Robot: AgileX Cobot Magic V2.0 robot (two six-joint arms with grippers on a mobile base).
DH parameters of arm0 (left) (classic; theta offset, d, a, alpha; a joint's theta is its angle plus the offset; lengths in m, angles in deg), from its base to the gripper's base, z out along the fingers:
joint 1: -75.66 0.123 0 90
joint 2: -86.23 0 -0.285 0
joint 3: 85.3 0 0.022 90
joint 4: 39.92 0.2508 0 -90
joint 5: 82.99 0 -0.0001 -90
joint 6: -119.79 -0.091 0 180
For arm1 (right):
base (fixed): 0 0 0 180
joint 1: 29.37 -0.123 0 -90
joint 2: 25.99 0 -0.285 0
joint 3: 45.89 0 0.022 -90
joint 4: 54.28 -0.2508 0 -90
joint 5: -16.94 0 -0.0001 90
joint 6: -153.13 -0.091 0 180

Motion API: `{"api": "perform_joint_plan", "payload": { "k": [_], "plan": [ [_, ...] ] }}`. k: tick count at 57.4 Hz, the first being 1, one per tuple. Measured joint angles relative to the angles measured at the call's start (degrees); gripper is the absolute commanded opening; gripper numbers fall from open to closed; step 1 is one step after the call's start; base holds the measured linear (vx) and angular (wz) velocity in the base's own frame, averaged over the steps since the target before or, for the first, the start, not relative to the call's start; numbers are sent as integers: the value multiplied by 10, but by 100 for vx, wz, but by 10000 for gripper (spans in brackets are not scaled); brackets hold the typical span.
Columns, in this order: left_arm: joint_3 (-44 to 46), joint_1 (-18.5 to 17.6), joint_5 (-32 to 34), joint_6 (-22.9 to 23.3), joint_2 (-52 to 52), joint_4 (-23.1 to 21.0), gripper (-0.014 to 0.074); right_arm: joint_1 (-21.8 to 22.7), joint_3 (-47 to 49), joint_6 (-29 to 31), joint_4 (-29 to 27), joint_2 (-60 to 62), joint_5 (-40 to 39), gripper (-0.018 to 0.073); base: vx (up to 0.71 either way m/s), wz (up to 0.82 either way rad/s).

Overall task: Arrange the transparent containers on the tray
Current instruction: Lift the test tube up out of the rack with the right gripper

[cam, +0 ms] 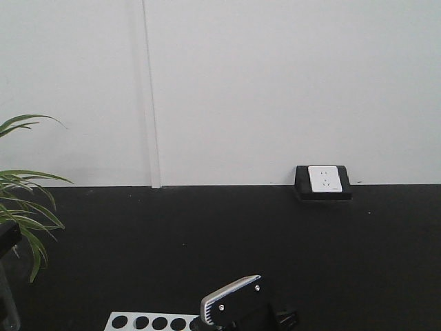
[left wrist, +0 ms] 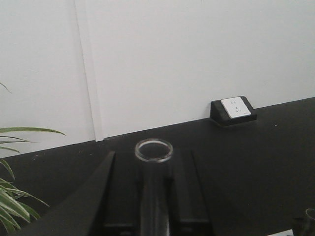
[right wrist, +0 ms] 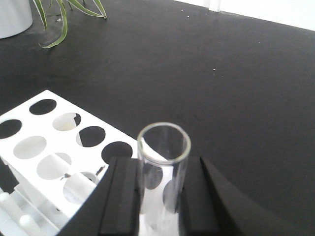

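In the left wrist view a clear test tube (left wrist: 153,150) stands upright between the dark fingers, and my left gripper (left wrist: 151,164) is shut on it, its open rim above the fingertips. My right gripper (right wrist: 162,169) is shut on a second test tube (right wrist: 164,142), held upright just over the near corner of the white rack (right wrist: 34,147). The rim of that second tube (left wrist: 310,214) shows at the bottom right of the left wrist view. The yellow tray is out of view.
The rack's round holes (cam: 150,322) show at the bottom of the front view, beside a silver and black arm part (cam: 231,298). A green plant (cam: 24,207) stands at the left, and a wall socket box (cam: 323,181) sits at the black table's back edge.
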Motion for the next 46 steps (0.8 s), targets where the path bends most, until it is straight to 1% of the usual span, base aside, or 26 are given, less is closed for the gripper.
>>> {"api": "perform_joint_plan", "payload": {
  "k": [11,23,33,40,46],
  "plan": [
    [0,0,0,0,0,0,111,0,0,0,0,1,0,90,0,0],
    [0,0,0,0,0,0,111,0,0,5,0,37,1,81,0,0],
    [0,0,0,0,0,0,111,0,7,48,-2,81,14,81,0,0],
    [0,0,0,0,0,0,111,0,40,78,-4,104,52,81,0,0],
    [0,0,0,0,0,0,111,0,74,92,-4,120,76,81,0,0]
  ]
}}
